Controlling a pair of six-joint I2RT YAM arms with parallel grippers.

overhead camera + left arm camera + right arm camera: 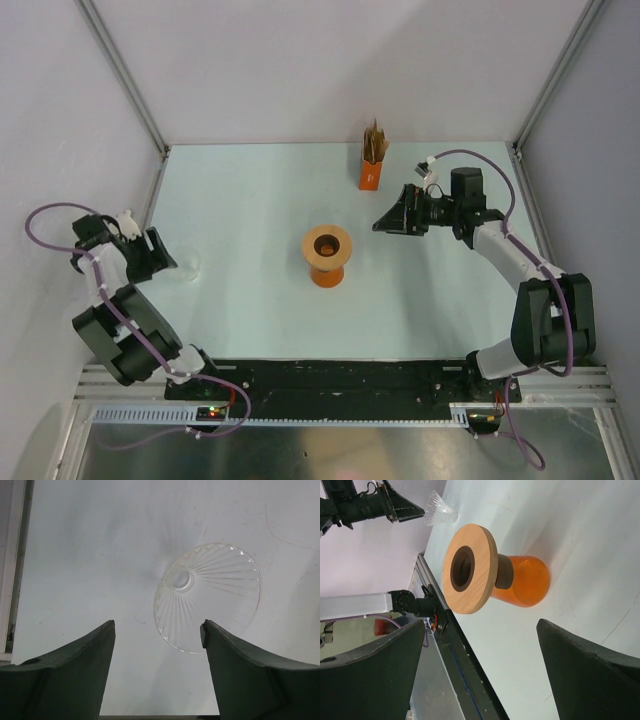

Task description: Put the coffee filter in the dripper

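L gripper (158,625) sits low at the near-left edge of the table (240,200), jaws apart, nothing betw. them. The clear ribbed dripper (220,590) stands mouth-up on the table just ahead of its fingertips. Mid-table: orange beaker (525,580) w/ a wooden disc (470,597) on top. R gripper (481,625) is further back on the right, jaws wide, empty, facing the beaker. Far end: orange box (369,175), upright, w/ brown papers (376,140) sticking up.

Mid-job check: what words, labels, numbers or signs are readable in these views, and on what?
No text can be read in any view.
orange box: a small pale mark on its front, too small to read.
orange beaker and its wooden disc: no marking seen.
dripper: no marking seen.
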